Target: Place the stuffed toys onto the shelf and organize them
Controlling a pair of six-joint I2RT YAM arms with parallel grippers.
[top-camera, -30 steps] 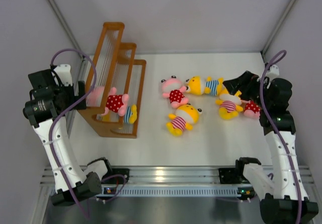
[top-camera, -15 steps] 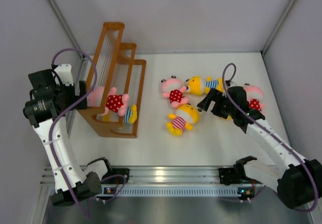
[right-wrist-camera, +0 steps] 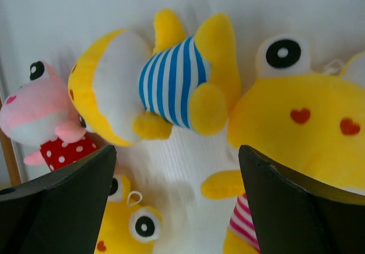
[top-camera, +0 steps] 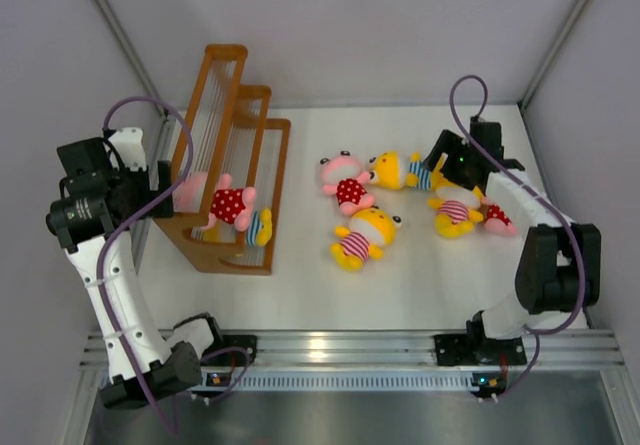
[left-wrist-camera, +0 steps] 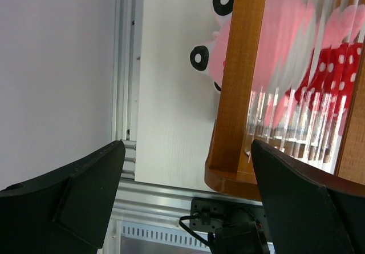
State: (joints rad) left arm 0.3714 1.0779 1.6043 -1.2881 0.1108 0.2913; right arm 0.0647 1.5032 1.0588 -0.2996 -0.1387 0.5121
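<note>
Left gripper (left-wrist-camera: 187, 145), jaws spread fully and empty, hovered just beside the outer face of the shelf (top-camera: 226, 55), seemingly parked clear of the rack. A dotted pink toy (top-camera: 225, 203) lay flat across the shelf's near end, head poking past the frame, with a blue-striped toy (top-camera: 260, 227) partly visible beside it. Neither was seated upright, so tidying appeared outstanding. Five more toys lay loose on the table (top-camera: 420, 285), well apart from the shelf. Right gripper (right-wrist-camera: 177, 151), jaws wide and holding nothing, was poised over the yellow toy in blue stripes (right-wrist-camera: 171, 83), presumably the next pick
</note>
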